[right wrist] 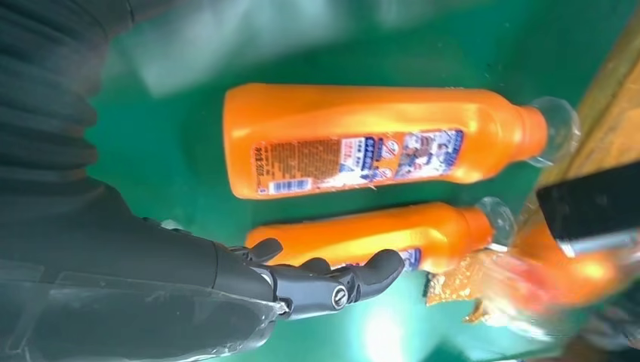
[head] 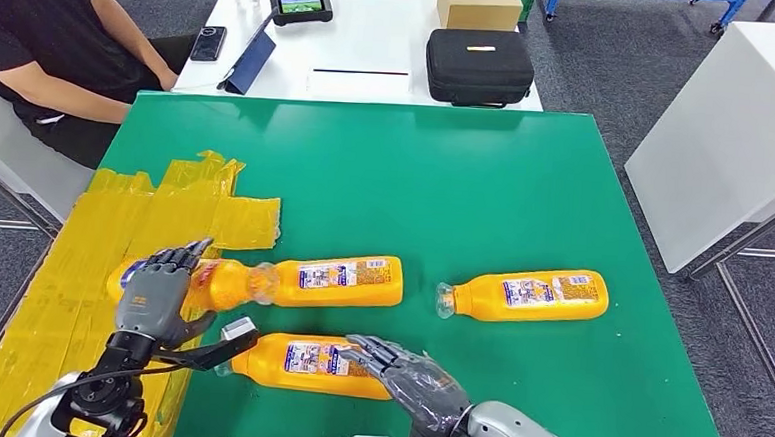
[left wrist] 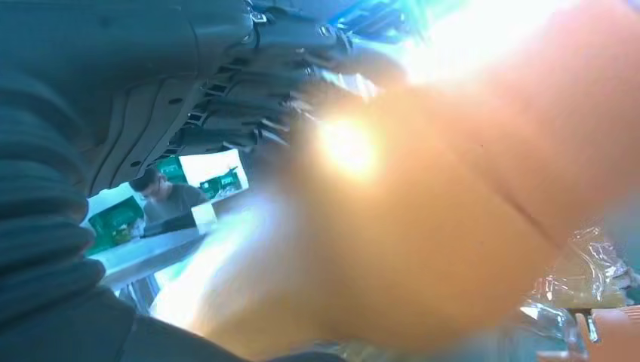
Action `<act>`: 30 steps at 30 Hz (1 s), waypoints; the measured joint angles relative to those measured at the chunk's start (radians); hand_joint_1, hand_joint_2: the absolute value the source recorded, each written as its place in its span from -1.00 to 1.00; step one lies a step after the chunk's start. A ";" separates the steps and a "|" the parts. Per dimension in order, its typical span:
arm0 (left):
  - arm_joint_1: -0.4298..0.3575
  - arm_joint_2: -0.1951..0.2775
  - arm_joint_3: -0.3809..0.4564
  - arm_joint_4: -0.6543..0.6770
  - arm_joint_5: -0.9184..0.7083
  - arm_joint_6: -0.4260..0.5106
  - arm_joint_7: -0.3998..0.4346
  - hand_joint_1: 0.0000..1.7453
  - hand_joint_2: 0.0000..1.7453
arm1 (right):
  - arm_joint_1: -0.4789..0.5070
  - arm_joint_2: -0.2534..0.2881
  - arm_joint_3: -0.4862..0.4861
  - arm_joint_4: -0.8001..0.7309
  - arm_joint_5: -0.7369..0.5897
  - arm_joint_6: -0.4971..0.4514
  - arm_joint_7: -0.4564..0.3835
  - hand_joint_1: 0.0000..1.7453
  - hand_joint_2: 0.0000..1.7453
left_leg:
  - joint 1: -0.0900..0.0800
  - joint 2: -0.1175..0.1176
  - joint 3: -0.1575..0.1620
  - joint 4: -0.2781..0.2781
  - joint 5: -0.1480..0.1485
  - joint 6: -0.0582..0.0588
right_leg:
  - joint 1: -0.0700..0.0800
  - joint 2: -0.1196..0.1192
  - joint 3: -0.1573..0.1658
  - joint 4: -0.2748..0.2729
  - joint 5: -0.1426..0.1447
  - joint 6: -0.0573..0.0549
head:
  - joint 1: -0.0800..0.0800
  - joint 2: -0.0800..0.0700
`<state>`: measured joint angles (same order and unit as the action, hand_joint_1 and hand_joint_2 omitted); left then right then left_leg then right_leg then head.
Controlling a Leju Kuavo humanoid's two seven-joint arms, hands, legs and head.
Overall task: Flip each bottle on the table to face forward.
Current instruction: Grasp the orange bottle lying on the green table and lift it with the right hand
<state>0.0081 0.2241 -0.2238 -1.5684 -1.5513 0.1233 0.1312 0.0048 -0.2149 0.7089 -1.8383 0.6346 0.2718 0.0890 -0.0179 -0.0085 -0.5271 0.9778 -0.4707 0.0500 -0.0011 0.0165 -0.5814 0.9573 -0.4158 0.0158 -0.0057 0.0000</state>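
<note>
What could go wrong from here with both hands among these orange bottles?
The left hand holds a bottle in the air above the yellow tape, whose wrinkles might snag it as it is set down. That bottle's cap is above the middle bottle's neck, so lowering it could knock the other. The right hand covers the nearest bottle close to the mat's near edge; a slip might send it off.
</note>
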 joint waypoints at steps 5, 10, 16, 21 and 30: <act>-0.005 -0.021 0.027 0.003 0.024 -0.009 0.000 -1.00 -1.00 | 0.007 0.004 -0.013 0.018 0.047 0.020 0.018 -1.00 1.00 | 0.000 0.000 0.000 0.000 0.000 0.000 | 0.000 0.000 0.000 0.000 0.000 0.000 | 0.000 0.000; -0.037 -0.037 0.046 0.020 0.068 -0.002 -0.016 -1.00 -1.00 | 0.001 0.015 -0.033 0.063 0.012 0.051 0.016 -1.00 1.00 | 0.000 -0.001 0.000 0.000 0.000 0.000 | 0.000 0.000 0.000 0.000 0.000 0.000 | 0.000 0.000; -0.085 -0.058 0.055 0.053 0.122 0.012 -0.022 -1.00 -1.00 | -0.021 0.022 -0.042 0.115 -0.013 0.056 0.016 -1.00 1.00 | 0.000 0.000 0.001 0.000 0.000 0.000 | 0.000 0.000 0.001 0.000 0.000 0.000 | 0.000 0.000; -0.105 -0.091 0.085 0.060 0.269 0.067 -0.071 -1.00 -1.00 | -0.042 0.034 -0.049 0.156 0.001 0.045 0.035 -1.00 1.00 | 0.000 0.000 0.000 0.000 0.000 0.000 | 0.000 0.000 0.001 0.000 0.000 0.000 | 0.000 0.000; -0.110 -0.133 0.125 0.035 0.438 0.098 -0.131 -1.00 -1.00 | -0.069 0.057 -0.068 0.207 0.018 0.038 0.049 -1.00 1.00 | 0.000 -0.001 0.000 0.000 0.000 0.000 | 0.000 0.000 0.001 0.000 0.000 0.000 | 0.000 0.000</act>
<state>-0.1018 0.0907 -0.0985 -1.5329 -1.1135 0.2217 0.0007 -0.0647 -0.1580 0.6411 -1.6313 0.6522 0.3096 0.1381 -0.0179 -0.0091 -0.5268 0.9779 -0.4704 0.0500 -0.0012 0.0164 -0.5807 0.9575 -0.4156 0.0158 -0.0058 0.0000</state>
